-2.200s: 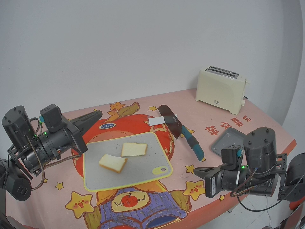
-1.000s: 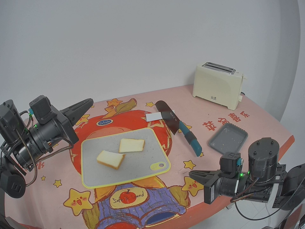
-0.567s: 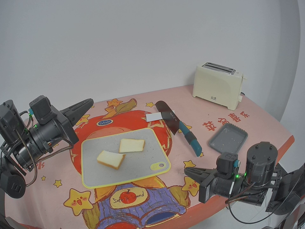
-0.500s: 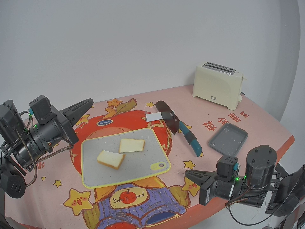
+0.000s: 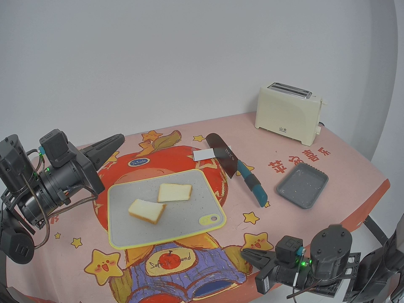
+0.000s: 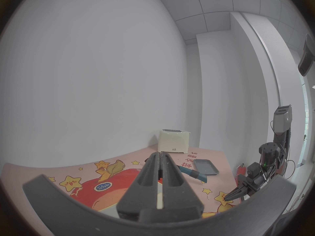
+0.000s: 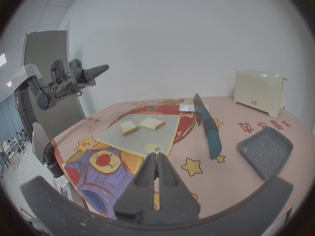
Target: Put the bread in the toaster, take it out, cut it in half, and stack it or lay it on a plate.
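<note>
Two bread halves lie on the grey cutting board (image 5: 189, 221): one half (image 5: 174, 192) toward the back, the other half (image 5: 147, 211) toward the front left, touching at a corner. They also lie on the cutting board (image 7: 141, 143) as bread (image 7: 151, 123) and bread (image 7: 129, 127). The cream toaster (image 5: 290, 113) stands at the back right with empty slots. A dark grey plate (image 5: 303, 184) lies empty near the right edge. My left gripper (image 5: 120, 139) hovers shut, off the board's back left. My right gripper (image 5: 246, 254) is shut and low at the table's front edge.
A knife (image 5: 240, 169) with a teal handle lies between board and plate, its dark blade on a white card (image 5: 209, 154). The table carries a pink cartoon cloth (image 5: 176, 270). In the right wrist view the knife (image 7: 208, 128) and plate (image 7: 265, 151) lie ahead.
My right arm has sunk and drawn back toward the table's front edge, uncovering the plate. The left arm has shifted and risen a little. Bread, knife and board stay put.
</note>
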Robot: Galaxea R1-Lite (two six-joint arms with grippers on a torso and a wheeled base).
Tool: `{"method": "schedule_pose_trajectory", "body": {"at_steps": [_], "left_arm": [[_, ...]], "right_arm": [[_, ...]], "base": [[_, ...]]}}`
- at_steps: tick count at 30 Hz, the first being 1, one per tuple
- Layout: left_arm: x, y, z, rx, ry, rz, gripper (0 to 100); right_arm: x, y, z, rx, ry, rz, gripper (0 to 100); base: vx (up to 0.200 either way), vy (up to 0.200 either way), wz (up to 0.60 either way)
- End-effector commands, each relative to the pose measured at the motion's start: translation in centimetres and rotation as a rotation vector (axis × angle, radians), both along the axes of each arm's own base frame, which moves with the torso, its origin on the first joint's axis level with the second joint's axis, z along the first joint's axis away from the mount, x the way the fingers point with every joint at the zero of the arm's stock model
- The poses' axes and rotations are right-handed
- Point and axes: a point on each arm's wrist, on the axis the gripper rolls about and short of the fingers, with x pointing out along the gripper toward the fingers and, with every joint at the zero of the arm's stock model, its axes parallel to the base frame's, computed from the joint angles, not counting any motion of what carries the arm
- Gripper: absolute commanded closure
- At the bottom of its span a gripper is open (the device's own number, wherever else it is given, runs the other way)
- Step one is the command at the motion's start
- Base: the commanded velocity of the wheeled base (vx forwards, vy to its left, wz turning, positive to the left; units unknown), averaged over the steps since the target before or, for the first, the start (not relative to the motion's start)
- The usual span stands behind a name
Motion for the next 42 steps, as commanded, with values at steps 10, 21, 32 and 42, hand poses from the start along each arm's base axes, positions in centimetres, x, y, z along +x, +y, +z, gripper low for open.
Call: {"method": "schedule_pose_trajectory", "body": {"at_steps": [10,21,32,42], "left_arm": [[-0.1,0.0,-0.1,0.001,0.003,-0.001,100],[-0.1,0.0,-0.2,0.002,0.007,-0.001,100],[-0.3,-0.1,-0.5,0.008,0.019,-0.008,100],[-3.0,-4.1,-0.7,0.015,0.027,-0.223,100]], "right_arm": [[-0.1,0.0,-0.2,-0.011,0.001,0.007,100],[-0.3,-0.3,0.1,0.034,-0.056,0.02,100],[0.9,-0.7,1.1,0.042,-0.169,0.006,100],[2.4,-0.8,3.3,0.109,-0.252,-0.044,100]], "base": [[0.0,0.0,0.6],[0.0,0.0,0.27],[0.0,0.0,0.0],[0.0,0.0,0.0]]}}
